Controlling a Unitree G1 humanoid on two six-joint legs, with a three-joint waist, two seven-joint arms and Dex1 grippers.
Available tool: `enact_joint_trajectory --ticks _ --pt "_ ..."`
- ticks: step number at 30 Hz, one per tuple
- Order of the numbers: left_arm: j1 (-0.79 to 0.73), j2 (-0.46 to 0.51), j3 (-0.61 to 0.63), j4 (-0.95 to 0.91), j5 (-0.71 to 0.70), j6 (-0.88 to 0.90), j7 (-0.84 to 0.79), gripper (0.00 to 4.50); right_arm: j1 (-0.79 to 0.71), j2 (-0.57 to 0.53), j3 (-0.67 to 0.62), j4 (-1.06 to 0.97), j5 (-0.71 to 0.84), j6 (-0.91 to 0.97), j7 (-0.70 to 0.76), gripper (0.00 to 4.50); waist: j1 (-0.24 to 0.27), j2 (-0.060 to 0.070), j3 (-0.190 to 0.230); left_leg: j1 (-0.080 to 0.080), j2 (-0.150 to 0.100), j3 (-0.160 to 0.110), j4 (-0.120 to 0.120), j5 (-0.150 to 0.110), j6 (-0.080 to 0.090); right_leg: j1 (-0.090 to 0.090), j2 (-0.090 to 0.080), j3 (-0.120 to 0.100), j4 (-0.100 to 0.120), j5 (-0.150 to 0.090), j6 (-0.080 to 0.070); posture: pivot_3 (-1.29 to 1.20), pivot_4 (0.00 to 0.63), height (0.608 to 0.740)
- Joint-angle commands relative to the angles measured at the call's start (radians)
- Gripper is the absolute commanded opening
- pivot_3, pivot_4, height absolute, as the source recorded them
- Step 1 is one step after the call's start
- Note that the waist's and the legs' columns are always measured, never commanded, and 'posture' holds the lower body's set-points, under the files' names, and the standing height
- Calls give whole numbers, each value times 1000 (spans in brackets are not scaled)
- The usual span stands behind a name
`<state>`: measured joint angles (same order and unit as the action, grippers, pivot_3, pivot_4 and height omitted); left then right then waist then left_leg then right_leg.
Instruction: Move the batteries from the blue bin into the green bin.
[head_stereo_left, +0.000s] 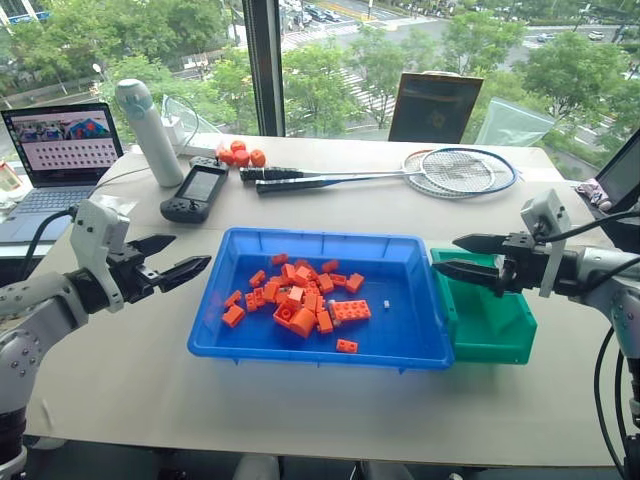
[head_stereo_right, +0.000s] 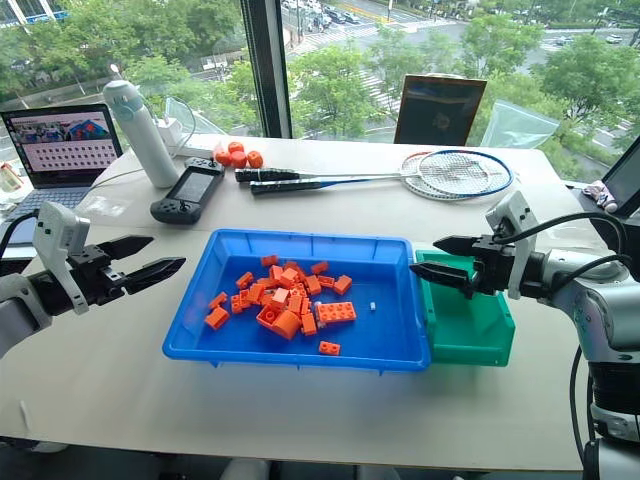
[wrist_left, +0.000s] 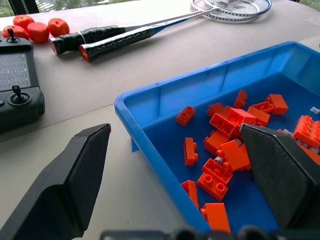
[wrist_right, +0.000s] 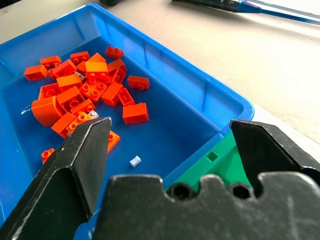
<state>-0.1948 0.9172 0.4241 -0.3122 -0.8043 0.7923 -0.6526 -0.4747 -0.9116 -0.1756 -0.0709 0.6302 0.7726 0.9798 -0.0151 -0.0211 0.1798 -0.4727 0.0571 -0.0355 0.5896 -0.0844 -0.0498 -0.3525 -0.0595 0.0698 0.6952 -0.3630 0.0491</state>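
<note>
The blue bin (head_stereo_left: 300, 241) sits mid-table with a pile of orange bricks (head_stereo_left: 300, 295) inside. One small grey battery (head_stereo_left: 386, 303) lies alone on the bin floor to the right of the pile, and it also shows as a battery (wrist_right: 134, 161) in the right wrist view. A silver end of another battery (wrist_right: 93, 115) peeks out among the bricks. The green bin (head_stereo_left: 492, 335) stands against the blue bin's right end. My left gripper (head_stereo_left: 190, 252) hovers open just off the blue bin's left rim. My right gripper (head_stereo_left: 445, 253) hangs open over the seam between both bins, holding nothing.
Behind the bins lie two badminton rackets (head_stereo_left: 450, 172), a black handheld controller (head_stereo_left: 195, 192), several orange balls (head_stereo_left: 240, 155) and a white bottle (head_stereo_left: 145, 130). A laptop (head_stereo_left: 60, 150) stands at the far left. A framed board (head_stereo_left: 433, 107) leans at the window.
</note>
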Motion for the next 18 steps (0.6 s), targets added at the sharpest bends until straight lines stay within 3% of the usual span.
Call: enact_joint_trajectory --ticks 1,4,8,13,18 --pt "-105 16 -20 -12 -40 32 -18 4500 -19 -34 6 -55 -16 13 1 4425 0 0 0 0 0 0 0 0 0 0 0 0 0 0 0 0 150 709" --pt "-171 112 -128 -60 -61 114 -121 4500 -91 -75 143 -109 -87 -50 96 4425 3 -2 3 -1 0 -1 1 0 0 0 0 -2 1 0 0 0 150 709" --pt "-89 212 -118 -148 -87 137 -241 4500 -212 -64 323 -109 -227 -158 173 4425 -25 0 4 1 1 5 -1 -1 1 -1 0 3 -2 0 1 0 150 709" --pt "-101 205 -90 -178 -103 161 -209 4500 -341 80 539 -1 -380 -203 202 4425 -29 -1 6 1 8 5 -2 -1 0 -3 5 1 -1 1 -2 0 150 709" --pt "-93 206 -56 -224 -159 197 -197 4500 -400 185 644 136 -478 -318 268 4425 -14 -2 11 0 7 5 1 -1 0 -2 4 0 -1 1 -2 0 150 709"
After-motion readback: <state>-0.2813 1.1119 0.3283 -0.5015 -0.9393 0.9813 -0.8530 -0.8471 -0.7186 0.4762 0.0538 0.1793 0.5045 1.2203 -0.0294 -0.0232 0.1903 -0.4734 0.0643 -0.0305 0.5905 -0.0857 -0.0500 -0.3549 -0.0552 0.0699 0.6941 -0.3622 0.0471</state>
